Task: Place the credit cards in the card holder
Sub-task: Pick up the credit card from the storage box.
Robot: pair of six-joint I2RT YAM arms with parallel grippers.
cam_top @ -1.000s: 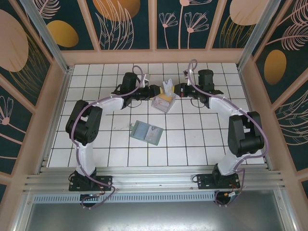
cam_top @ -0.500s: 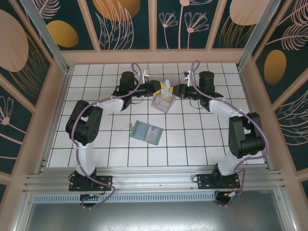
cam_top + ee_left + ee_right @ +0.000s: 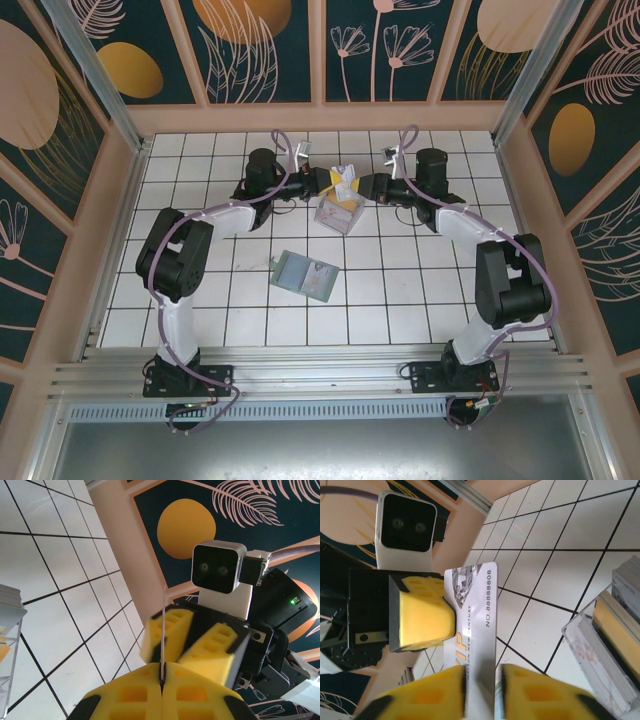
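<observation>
A silver credit card (image 3: 476,605) printed "VIP" is held up in the air between my two grippers. My left gripper (image 3: 162,669) is shut on it, and the card (image 3: 163,630) shows edge-on between its yellow pads. My right gripper (image 3: 482,686) has its fingers (image 3: 427,697) parted, the card standing loose in the gap. From above, both grippers (image 3: 335,183) (image 3: 360,186) meet over a clear box (image 3: 338,213) with more credit cards, one yellow. The card holder (image 3: 305,275), green with a paler inside, lies open on the tiles nearer the bases.
The clear card box (image 3: 602,645) sits just below the right gripper, and its corner (image 3: 9,625) shows at the left wrist view's edge. A white tiled floor (image 3: 420,290) is ringed by a wooden wall (image 3: 320,118) and side posts.
The left gripper has closed on the card that the right gripper held up. The right gripper's fingers have opened. Both grippers have stayed together over the clear box.
</observation>
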